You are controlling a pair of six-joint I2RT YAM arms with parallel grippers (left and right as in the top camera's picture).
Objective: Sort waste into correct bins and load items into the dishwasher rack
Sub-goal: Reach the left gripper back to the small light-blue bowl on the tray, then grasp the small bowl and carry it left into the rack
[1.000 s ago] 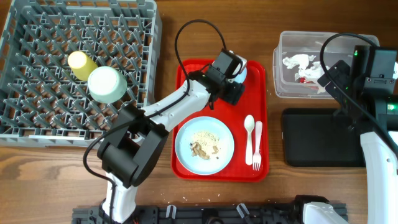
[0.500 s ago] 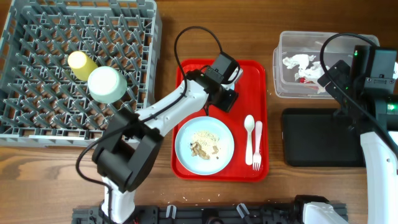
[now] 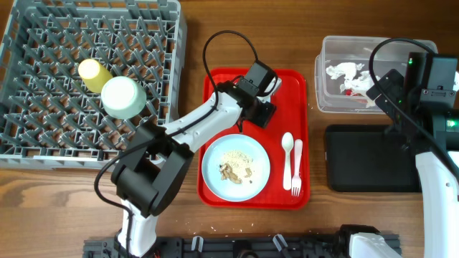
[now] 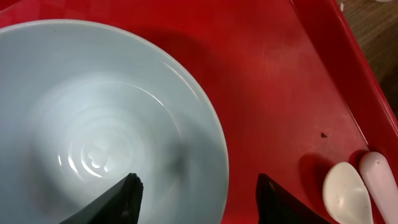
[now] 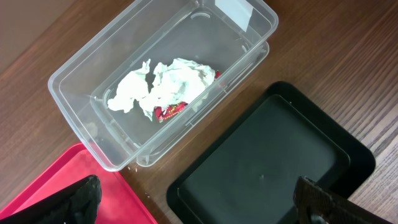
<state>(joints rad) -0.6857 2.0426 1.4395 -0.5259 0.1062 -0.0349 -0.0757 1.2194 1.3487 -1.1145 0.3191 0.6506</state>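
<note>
Pale blue bowl sits upright on the red tray, directly under the left gripper, and here is the relation that counts: the bowl's rim runs straight through the gap between the two fingers. One fingertip hangs inside, over the inner wall. The other fingertip hangs outside, over bare tray. So the bulk of the bowl lies to the inner finger's side, and the rim passes closer to the outer finger than to the inner one. The jaws stand partly open with a sliver of space on each side of the rim, and nothing is gripped yet as far as the wrist view shows. A round bowl has no long axis to line up with. What matters is that the jaws' closing line crosses the rim squarely, and it looks as though it does. My read is that a pinch on the wall comes next, then a lift and a carry to the dishwasher rack, well off to this gripper's left, where a pale green bowl and a yellow cup already sit. The spoon lies just beyond the outer finger, clear of it. The right gripper is spread wide and empty above the clear tub and black tray, well apart across the red tray, so this pick belongs to the left arm.
</note>
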